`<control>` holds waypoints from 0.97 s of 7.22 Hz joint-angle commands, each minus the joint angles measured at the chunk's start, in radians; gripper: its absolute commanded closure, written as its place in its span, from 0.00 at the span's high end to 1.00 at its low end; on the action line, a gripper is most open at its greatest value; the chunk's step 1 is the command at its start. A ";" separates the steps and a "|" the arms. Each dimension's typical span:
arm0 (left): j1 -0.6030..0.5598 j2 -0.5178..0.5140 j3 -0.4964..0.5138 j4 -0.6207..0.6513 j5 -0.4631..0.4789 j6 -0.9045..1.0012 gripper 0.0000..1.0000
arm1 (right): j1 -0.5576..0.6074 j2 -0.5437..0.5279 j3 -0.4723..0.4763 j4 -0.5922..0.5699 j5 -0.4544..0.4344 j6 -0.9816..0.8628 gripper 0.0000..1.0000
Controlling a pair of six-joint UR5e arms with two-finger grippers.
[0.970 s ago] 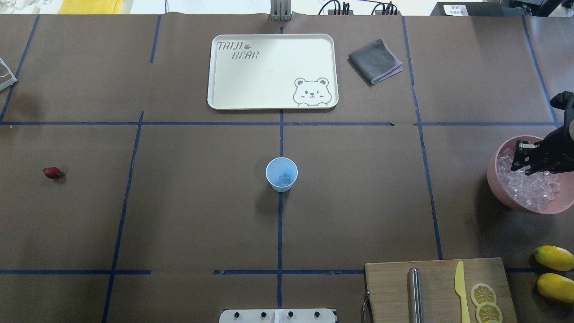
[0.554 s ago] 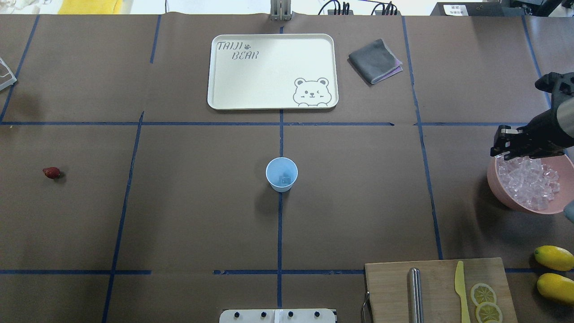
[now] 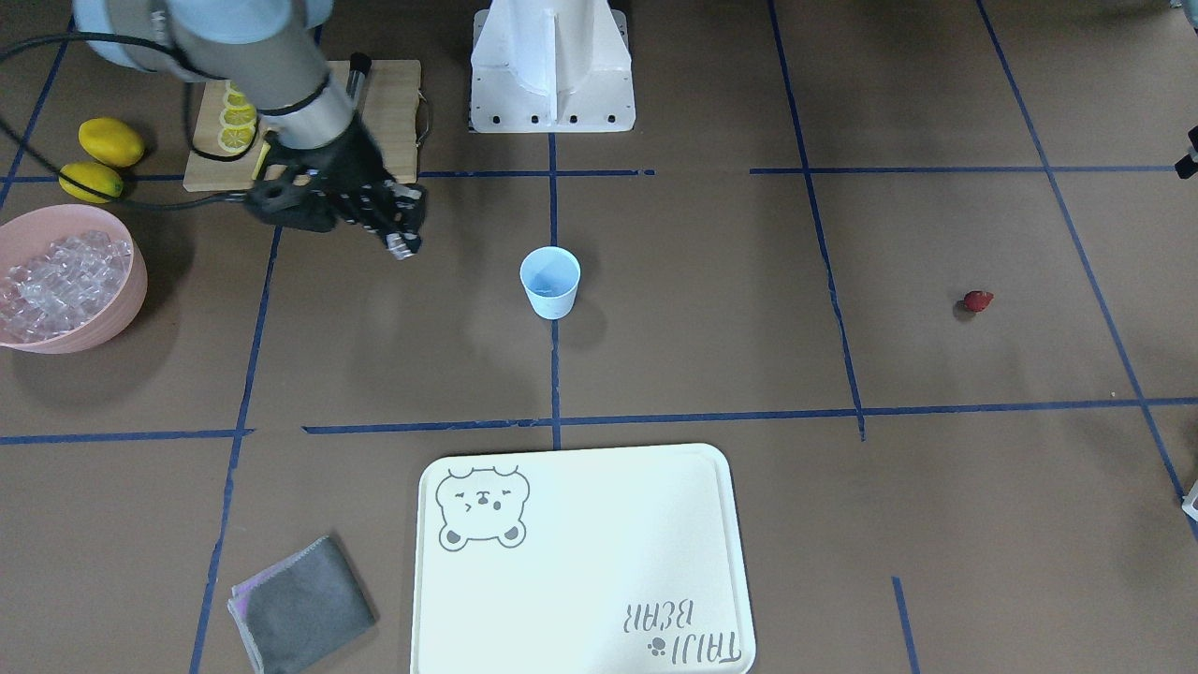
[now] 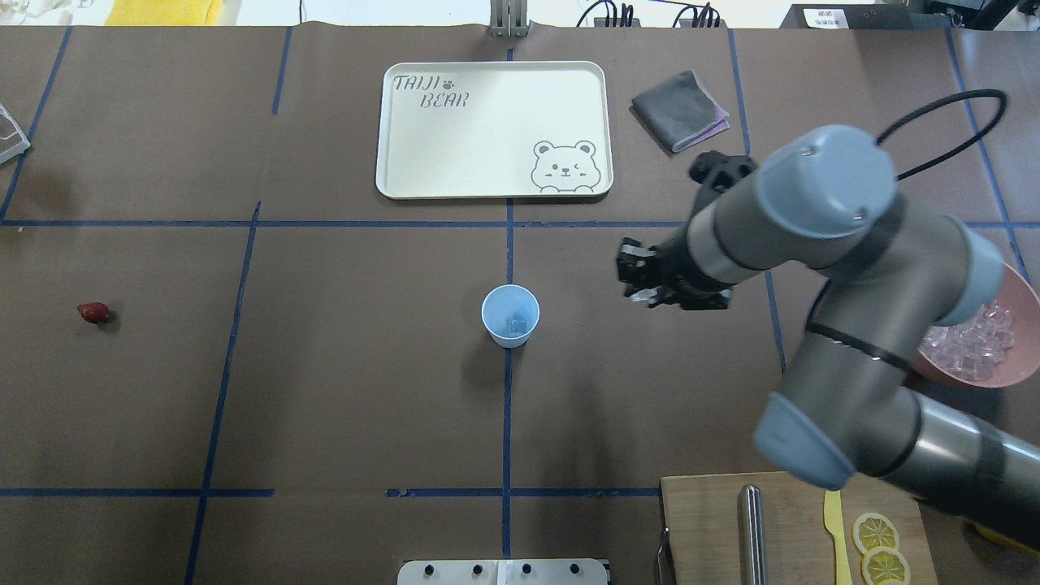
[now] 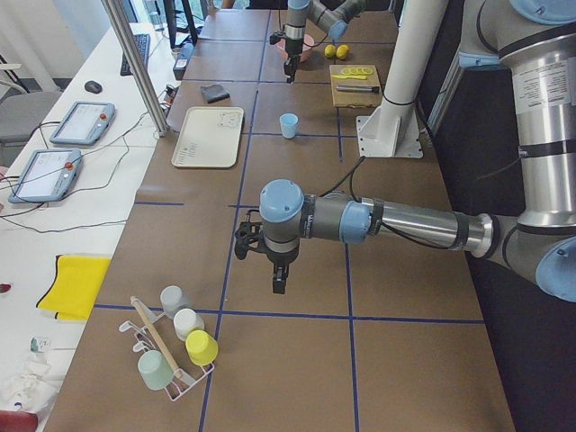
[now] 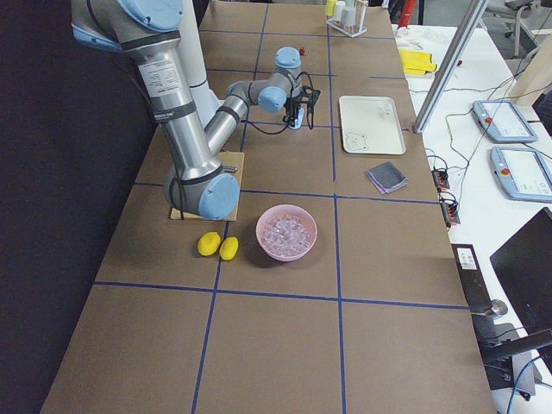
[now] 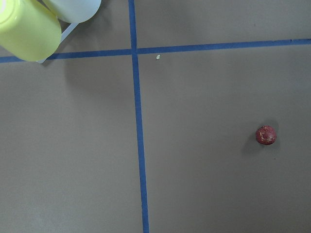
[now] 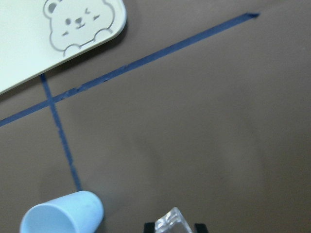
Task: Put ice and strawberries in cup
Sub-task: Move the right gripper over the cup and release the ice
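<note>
The pale blue cup (image 4: pixel 510 315) stands upright at the table's middle with an ice cube in it; it also shows in the front view (image 3: pixel 550 281). My right gripper (image 4: pixel 642 282) hovers to the cup's right, shut on a clear ice cube (image 8: pixel 171 222), with the cup (image 8: pixel 60 213) at the wrist view's lower left. The heap of ice (image 3: pixel 56 281) lies in the pink bowl (image 3: pixel 122 309) at the far right. The strawberry (image 4: pixel 93 312) lies alone at the far left, also in the left wrist view (image 7: pixel 266 135). My left gripper (image 5: pixel 279 283) hangs above the table near it; I cannot tell its state.
A white bear tray (image 4: pixel 487 130) and a folded grey cloth (image 4: pixel 678 110) lie at the back. A cutting board (image 4: pixel 707 520) with a knife and lemon slices is at the front right, two lemons (image 3: pixel 110 140) beside it. A cup rack (image 5: pixel 171 351) stands past the strawberry.
My right gripper has risen out of the pink bowl with an ice cube and swung left across the table to beside the cup. The cup and strawberry have not moved.
</note>
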 commanded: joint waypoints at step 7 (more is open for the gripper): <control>0.000 0.000 -0.001 0.000 0.001 0.000 1.00 | -0.088 0.220 -0.200 -0.050 -0.091 0.116 0.37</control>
